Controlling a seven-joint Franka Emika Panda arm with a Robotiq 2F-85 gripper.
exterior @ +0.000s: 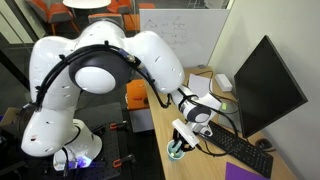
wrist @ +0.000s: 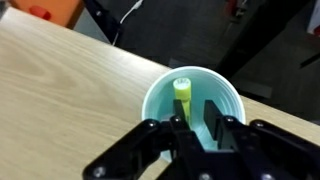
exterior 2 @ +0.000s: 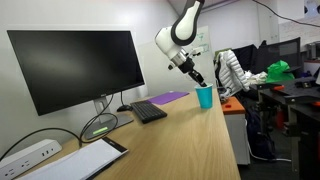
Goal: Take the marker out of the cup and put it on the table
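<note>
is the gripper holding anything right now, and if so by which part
Nothing is held, as far as the wrist view shows: the gripper is open at the cup, and the marker stands free inside it.

The table [wrist: 60,70] looks like pale matt wood with fine grain. The cup [wrist: 160,100] seems smooth, faintly glossy plastic. The marker [wrist: 182,95] is smooth yellow plastic. The gripper [wrist: 197,128] is matt black, and the arm [exterior: 100,70] has glossy white shells.
</note>
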